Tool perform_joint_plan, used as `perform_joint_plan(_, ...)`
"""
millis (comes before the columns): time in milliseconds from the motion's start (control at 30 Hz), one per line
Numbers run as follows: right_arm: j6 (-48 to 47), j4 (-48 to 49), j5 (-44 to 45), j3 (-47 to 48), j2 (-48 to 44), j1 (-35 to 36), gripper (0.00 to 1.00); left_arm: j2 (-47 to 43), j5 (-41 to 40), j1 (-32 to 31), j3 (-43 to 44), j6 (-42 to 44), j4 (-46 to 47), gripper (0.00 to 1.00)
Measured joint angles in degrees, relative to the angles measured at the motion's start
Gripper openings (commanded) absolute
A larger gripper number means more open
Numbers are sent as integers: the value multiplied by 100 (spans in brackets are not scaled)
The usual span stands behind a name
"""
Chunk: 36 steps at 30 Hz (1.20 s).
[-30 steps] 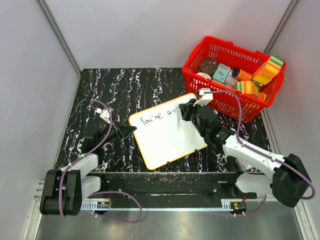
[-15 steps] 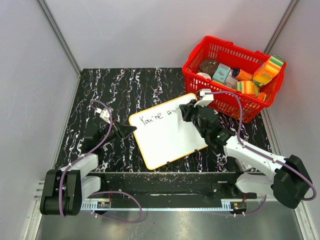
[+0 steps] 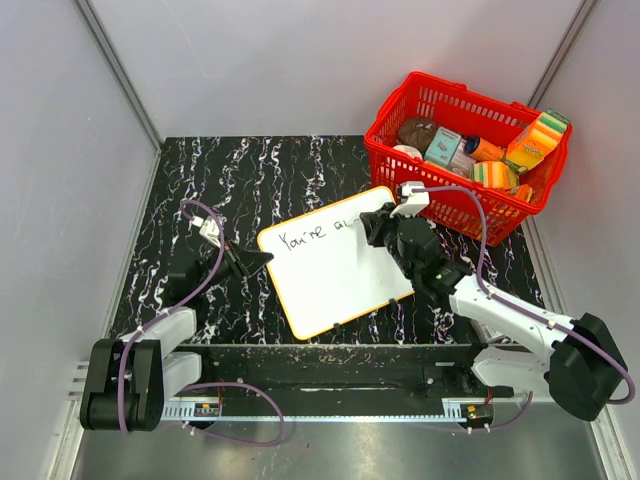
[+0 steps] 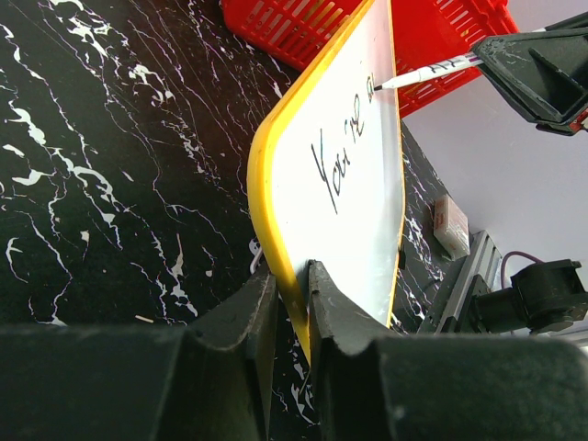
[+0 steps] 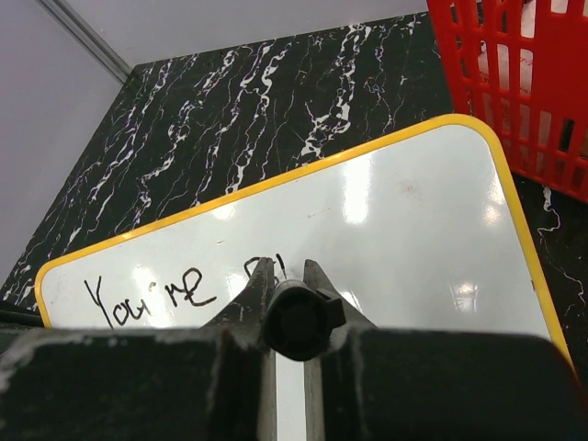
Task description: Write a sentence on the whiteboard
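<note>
Two grippers are engaged: the left gripper [image 4: 288, 280] pinches the yellow rim of the flat white rectangular whiteboard [image 3: 335, 265], which extends forward from its fingertips across the black white-veined tabletop [image 3: 250, 170], while the right gripper [image 5: 280, 268], fully closed, clamps a slim white marker [image 4: 427, 72] whose tip touches the board just ahead of its fingers.

Top cam: high above & behind near edge, looking down/fwd over the whole black white-veined marble-pattern tabletop [image 3: 250, 170]. Left wrist cam: low, v. close, sighting along the flat white yellow-rimmed whiteboard [image 4: 358, 248] toward the red plastic mesh basket [image 4: 303, 28]; right wrist cam looks down on same board from close above. All 3 share board, basket & tabletop.
</note>
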Motion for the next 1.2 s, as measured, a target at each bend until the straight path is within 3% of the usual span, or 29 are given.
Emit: perform_joint_plan(1200,-55,87,201,243,234,0,0,-31,13,0,-4,0,-7,0)
